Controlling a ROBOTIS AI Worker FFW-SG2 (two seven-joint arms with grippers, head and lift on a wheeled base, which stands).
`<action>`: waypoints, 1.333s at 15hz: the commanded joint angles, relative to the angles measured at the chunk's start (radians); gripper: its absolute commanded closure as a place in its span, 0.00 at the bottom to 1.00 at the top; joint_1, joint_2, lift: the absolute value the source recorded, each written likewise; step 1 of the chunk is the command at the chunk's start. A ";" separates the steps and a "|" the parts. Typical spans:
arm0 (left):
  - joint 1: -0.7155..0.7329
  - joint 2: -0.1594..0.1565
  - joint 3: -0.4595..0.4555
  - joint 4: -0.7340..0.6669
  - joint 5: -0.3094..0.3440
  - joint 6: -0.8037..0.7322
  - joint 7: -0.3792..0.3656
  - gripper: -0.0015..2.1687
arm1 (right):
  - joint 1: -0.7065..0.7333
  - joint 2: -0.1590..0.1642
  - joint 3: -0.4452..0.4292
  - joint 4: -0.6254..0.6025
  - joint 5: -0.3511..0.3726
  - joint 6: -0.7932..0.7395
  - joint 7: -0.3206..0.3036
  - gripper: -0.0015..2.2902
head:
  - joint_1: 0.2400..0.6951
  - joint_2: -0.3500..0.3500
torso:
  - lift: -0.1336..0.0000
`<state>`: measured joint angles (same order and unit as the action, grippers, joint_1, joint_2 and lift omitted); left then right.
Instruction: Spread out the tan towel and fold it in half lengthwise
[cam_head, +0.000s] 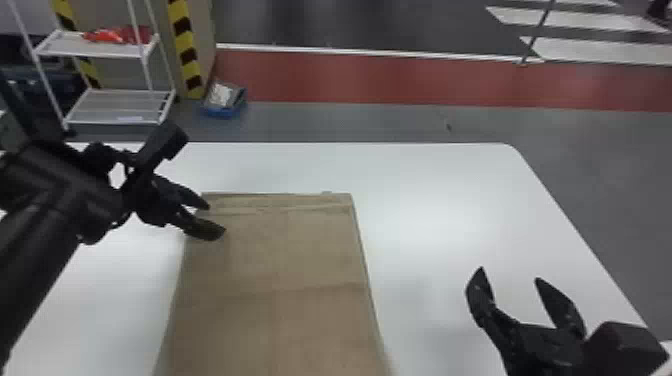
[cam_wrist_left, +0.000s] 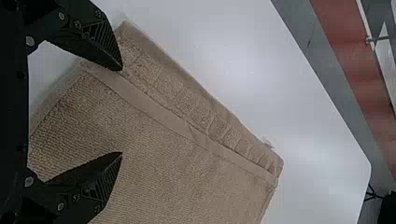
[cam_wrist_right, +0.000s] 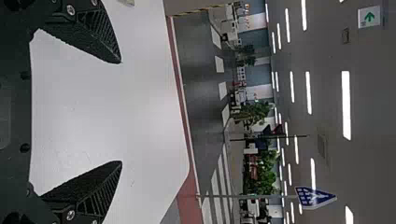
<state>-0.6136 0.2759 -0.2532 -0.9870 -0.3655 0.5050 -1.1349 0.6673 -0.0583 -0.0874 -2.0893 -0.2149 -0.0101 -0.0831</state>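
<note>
The tan towel (cam_head: 280, 260) lies flat on the white table as a long rectangle, its far short edge near the table's middle. Over the towel's far left corner is my left gripper (cam_head: 216, 218), its two fingers apart. In the left wrist view the left gripper (cam_wrist_left: 122, 112) stands open above the towel (cam_wrist_left: 163, 163), near its banded hem, with no cloth pinched. Off to the right of the towel, my right gripper (cam_head: 509, 274) is open over bare table. The right gripper (cam_wrist_right: 121, 112) also shows spread fingers with nothing between them in the right wrist view.
The white table (cam_head: 440, 200) extends on both sides of the towel, its rounded far right corner in view. Beyond it on the floor stand a white shelf rack (cam_head: 115, 105) and a blue bin (cam_head: 225, 102), well behind the table's far edge.
</note>
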 joint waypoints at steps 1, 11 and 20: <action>0.000 0.006 0.002 0.001 -0.007 -0.003 0.000 0.13 | 0.000 0.000 0.000 0.000 0.000 0.000 0.000 0.05 | 1.00 0.36 | 0.08; 0.014 0.009 0.011 -0.012 0.007 -0.003 0.000 0.19 | 0.000 0.003 -0.002 0.000 0.000 0.000 -0.001 0.05 | 1.00 0.37 | 0.08; 0.049 0.012 0.032 -0.070 0.008 0.001 0.000 0.21 | -0.002 0.009 -0.002 0.000 0.002 0.000 0.000 0.05 | 1.00 0.36 | 0.08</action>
<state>-0.5775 0.2882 -0.2303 -1.0356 -0.3576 0.5028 -1.1351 0.6660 -0.0495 -0.0890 -2.0893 -0.2132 -0.0099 -0.0831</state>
